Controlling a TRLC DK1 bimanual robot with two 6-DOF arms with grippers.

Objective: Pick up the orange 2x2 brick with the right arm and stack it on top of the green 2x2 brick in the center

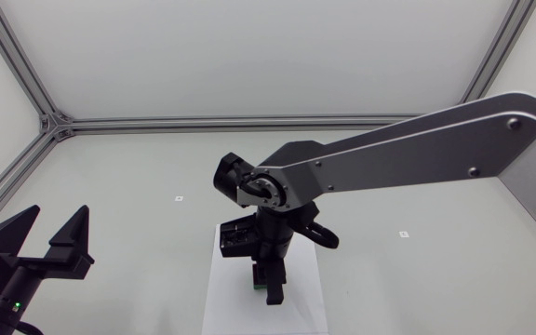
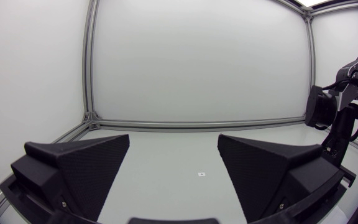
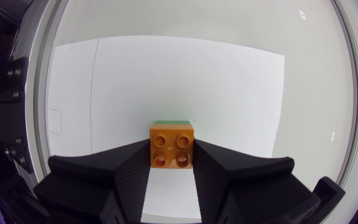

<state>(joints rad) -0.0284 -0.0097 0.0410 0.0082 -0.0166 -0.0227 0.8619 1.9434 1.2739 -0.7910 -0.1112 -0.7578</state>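
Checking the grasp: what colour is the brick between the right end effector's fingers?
The brick is orange, clearest in the right wrist view.

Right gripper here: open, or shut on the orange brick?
Shut: both matte black wedge fingers of the right gripper touch the orange 2x2 brick from opposite sides.

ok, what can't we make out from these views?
- Right wrist view: the orange 2x2 brick, in the right pincer, covers nearly all of the green 2x2 brick. Cannot tell if it is seated or just above.
- Head view: the right arm hides the orange 2x2 brick; only a green sliver shows.
- Left wrist view: neither brick shows; the left pincer blocks the right arm's lower end.
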